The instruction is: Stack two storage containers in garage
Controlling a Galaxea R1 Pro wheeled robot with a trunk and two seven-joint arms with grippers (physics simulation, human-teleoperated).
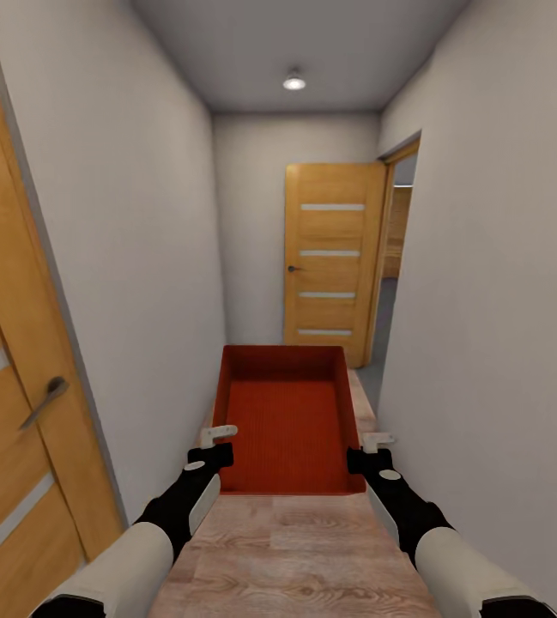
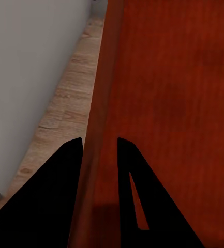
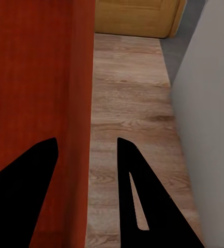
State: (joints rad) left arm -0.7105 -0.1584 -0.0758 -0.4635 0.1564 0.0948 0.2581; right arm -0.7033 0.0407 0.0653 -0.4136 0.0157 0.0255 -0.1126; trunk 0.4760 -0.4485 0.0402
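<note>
One orange-red storage container (image 1: 287,421), open-topped and empty, hangs level in front of me above the wood plank floor of a narrow hallway. My left gripper (image 1: 216,442) is shut on its left wall and my right gripper (image 1: 371,451) on its right wall. In the left wrist view the black fingers (image 2: 49,196) straddle the container's (image 2: 174,103) wall at my left gripper (image 2: 100,150). In the right wrist view my right gripper (image 3: 87,147) straddles the other wall of the container (image 3: 34,77), with planks showing beside it.
Pale walls close in on both sides. A wooden door (image 1: 12,386) with a lever handle (image 1: 46,399) stands near left. At the far end is an open wooden door (image 1: 334,257) beside a doorway (image 1: 396,249) on the right, with grey floor (image 1: 383,326) beyond.
</note>
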